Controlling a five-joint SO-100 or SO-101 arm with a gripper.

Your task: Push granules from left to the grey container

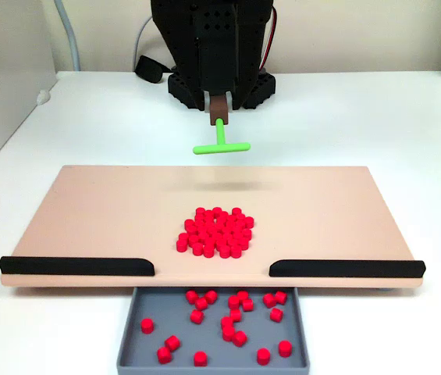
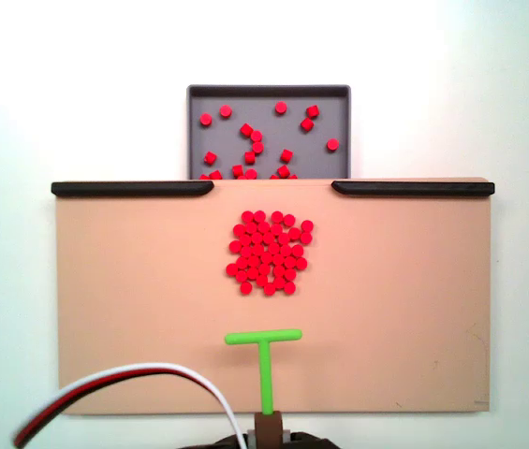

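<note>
Granules (image 2: 268,253) lie mostly in a pile at frame centre on the board (image 2: 133,309), while some are already in the container (image 2: 269,92) above. Gripper (image 2: 266,423) clamps the stick (image 2: 264,360) at bottom centre, so most pushing is left.

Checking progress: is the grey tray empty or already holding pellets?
Partly filled: the grey container holds scattered granules; a cluster remains on the board.

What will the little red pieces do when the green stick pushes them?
The granules look small and loose, so they will probably slide easily and some may scatter sideways past the green stick. They look like short cylinders, so any tipped on its side might roll toward the grey container.
</note>
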